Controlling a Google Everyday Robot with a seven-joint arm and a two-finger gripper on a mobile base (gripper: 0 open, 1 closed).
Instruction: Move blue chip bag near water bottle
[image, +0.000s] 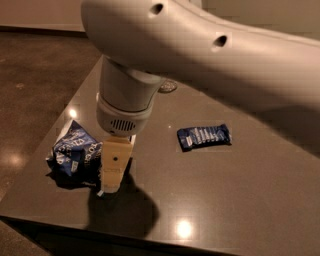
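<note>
The blue chip bag (74, 152), crumpled dark-blue foil with white lettering, lies near the front left corner of the dark table (240, 200). My gripper (113, 172) hangs down from the white wrist (125, 100) and sits right at the bag's right edge, hiding that side of it. I cannot tell whether it touches the bag. The water bottle is not in view as such; the big white arm (210, 45) covers the far part of the table.
A small flat dark-blue packet (204, 136) lies to the right of the gripper, mid-table. A small round greyish thing (168, 86) peeks out behind the wrist at the far side. The table's left and front edges are close to the bag.
</note>
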